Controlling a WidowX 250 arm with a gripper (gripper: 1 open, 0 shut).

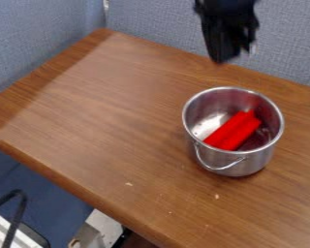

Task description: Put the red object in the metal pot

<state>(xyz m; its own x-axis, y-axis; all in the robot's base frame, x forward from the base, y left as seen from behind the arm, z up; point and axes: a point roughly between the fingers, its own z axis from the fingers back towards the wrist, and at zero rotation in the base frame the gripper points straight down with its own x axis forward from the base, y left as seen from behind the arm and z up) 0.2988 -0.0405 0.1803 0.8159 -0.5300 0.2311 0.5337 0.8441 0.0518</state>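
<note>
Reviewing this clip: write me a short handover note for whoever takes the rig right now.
Gripper: shut and empty, raised above the table behind the pot, blurred in the picture.
Red object: lying inside the metal pot, leaning against the inner wall, free of the gripper.
Metal pot: upright on the wooden table, near its right side, loop handle facing the front.
Done: the red object is in the pot.
Left: nothing for the placement itself; probably just park the arm clear of the pot.
</note>
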